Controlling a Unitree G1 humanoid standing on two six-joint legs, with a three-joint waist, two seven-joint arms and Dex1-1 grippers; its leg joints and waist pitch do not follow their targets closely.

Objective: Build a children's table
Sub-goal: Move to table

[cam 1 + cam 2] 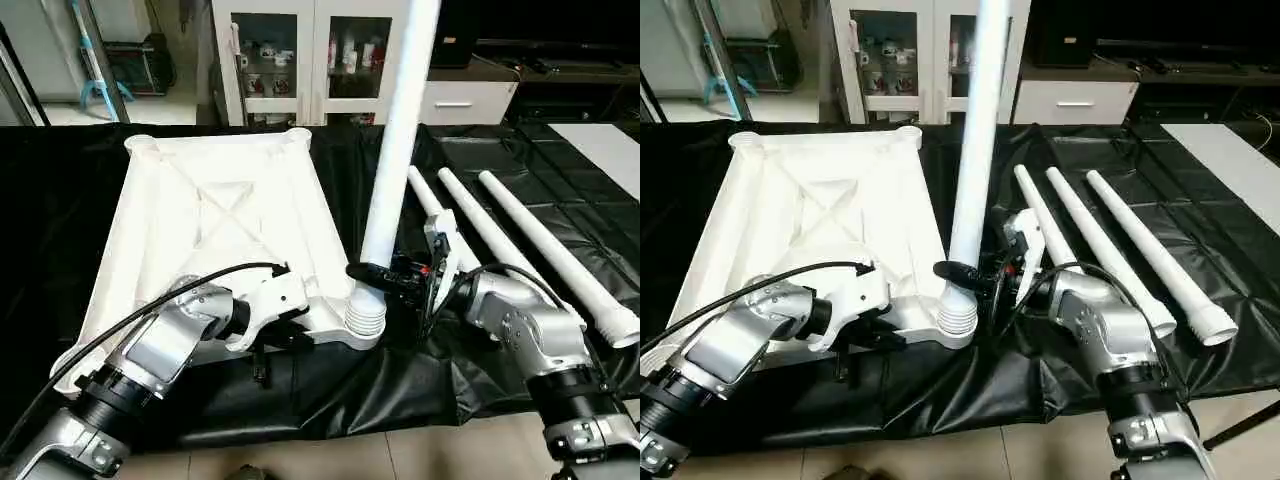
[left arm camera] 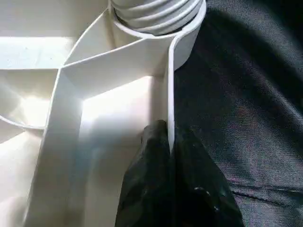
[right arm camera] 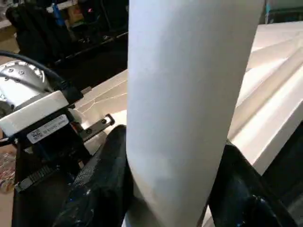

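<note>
The children's table top [image 1: 200, 220] lies upside down on the black sheet, its X ribs facing up. One white leg [image 1: 400, 130] stands upright with its threaded end [image 1: 366, 322] in the near right corner socket. My right gripper [image 1: 372, 275] is shut around this leg just above the socket, and its black fingers [image 3: 106, 175] hug both sides of the tube. My left gripper [image 2: 168, 132] is shut on the table top's thin near rim [image 2: 169, 85], a short way left of that socket. Three more legs [image 1: 490, 230] lie side by side on the sheet to the right.
The black sheet [image 1: 500, 150] covers a table under everything, and its front edge hangs above bare tiles [image 1: 450, 455]. A white glass-door cabinet [image 1: 300, 60] stands behind. A white board [image 1: 610, 140] lies at the far right, and a mop [image 1: 95, 60] leans at the back left.
</note>
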